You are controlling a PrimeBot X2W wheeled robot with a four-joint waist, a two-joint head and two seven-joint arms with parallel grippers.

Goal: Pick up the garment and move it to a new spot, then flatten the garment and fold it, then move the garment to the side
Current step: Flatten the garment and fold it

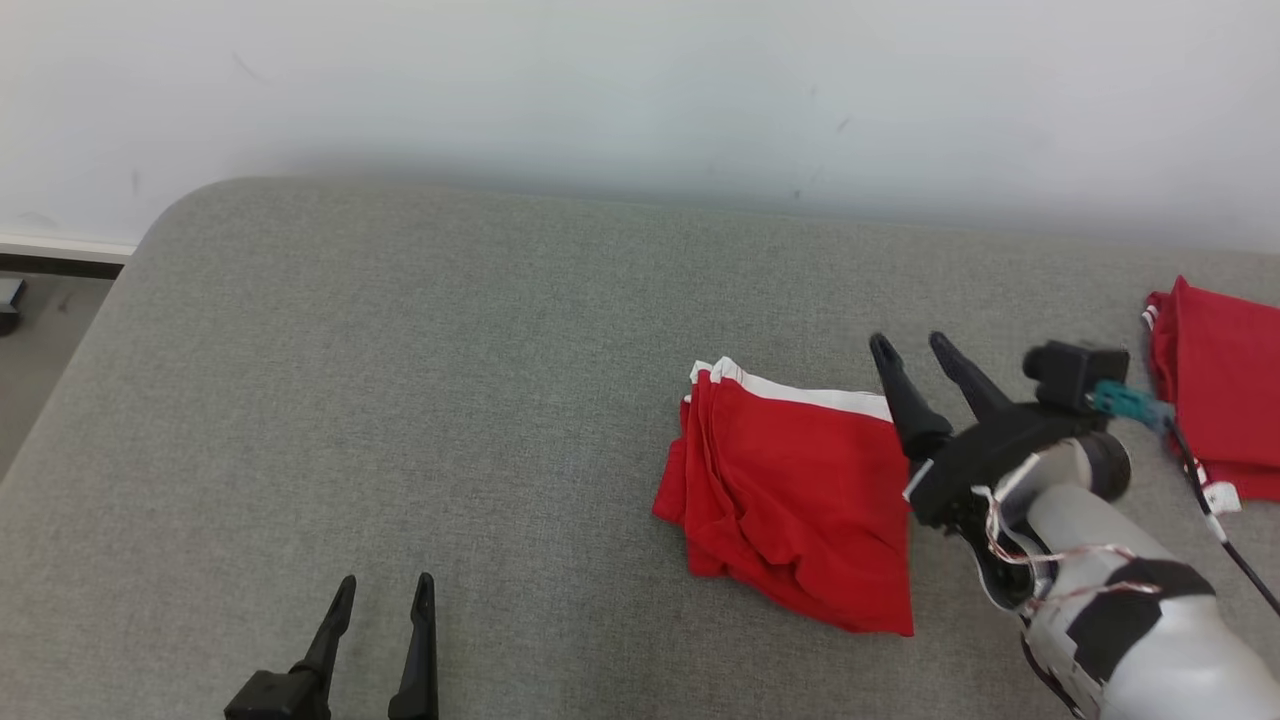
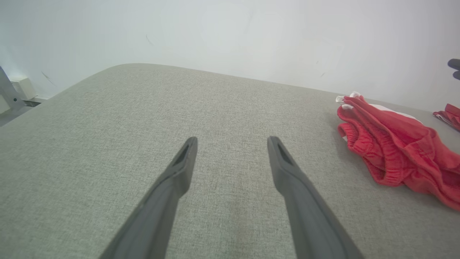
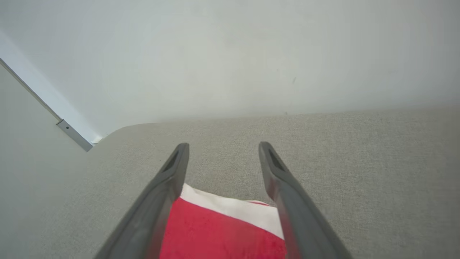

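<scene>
Head view shows you the folded red garment lying on the grey cushion, at about 4 o'clock from the middle of the picture. Its white band runs along the far edge, towards 12 o'clock, and the near part is a little wrinkled.

The right gripper stands at 3 o'clock of the garment, just beside its right edge, with the fingers pointing to about 11 o'clock. Both fingers are well spread and nothing is between them, so this claw is released and grasps nothing. In the right wrist view you see the red cloth and its white band low between the two fingers, but the tips lie past the band, over bare cushion. Whether the finger on the garment's side touches the cloth, you cannot tell from these pictures.

The left gripper is at 7 o'clock of the head picture, well apart from the garment. Its fingers are also wide apart, over bare cushion, and hold nothing. In the left wrist view the garment lies at 3 o'clock of them.

A second red cloth lies at the 3 o'clock edge, beyond the right arm.
</scene>
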